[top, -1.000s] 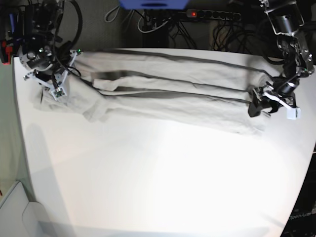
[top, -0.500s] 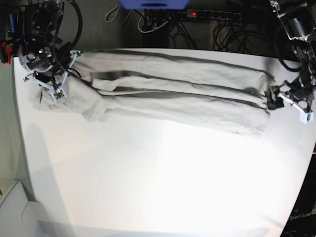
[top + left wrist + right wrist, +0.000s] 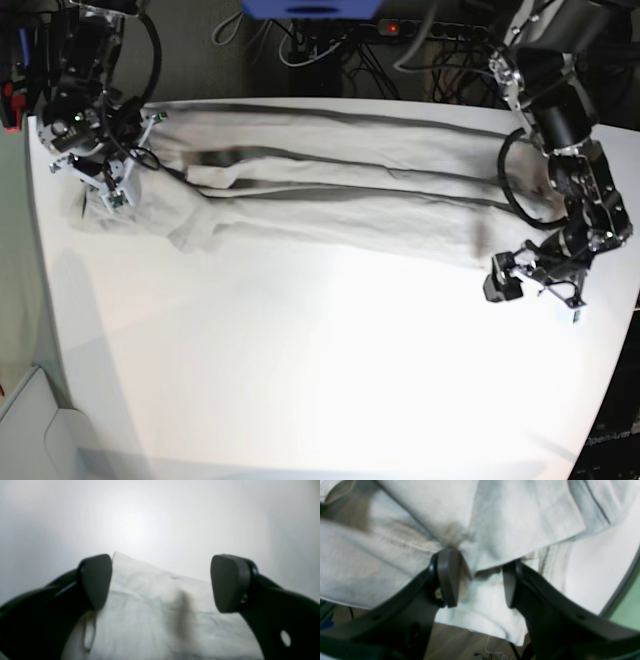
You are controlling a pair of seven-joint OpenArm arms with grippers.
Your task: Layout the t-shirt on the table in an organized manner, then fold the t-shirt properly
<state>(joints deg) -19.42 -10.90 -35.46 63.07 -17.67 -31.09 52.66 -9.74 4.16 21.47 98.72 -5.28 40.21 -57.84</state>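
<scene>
Crosswise, the pale grey-beige cloth t-shirt [image 3: 340, 190] spans our white worktop [image 3: 300, 380]; left pincer [image 3: 527, 283] gapes at its near corner, right pincer [image 3: 480, 580] hovers part open over cloth.

Near table [image 3: 300, 380] half lies bare

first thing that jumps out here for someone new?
The t-shirt, stretched in long folds across the far half of the white table. Next, the right gripper at that view's left end, part open over the cloth. At the opposite end the left gripper stands wide open and holds nothing, with the shirt's edge lying under it.
</scene>
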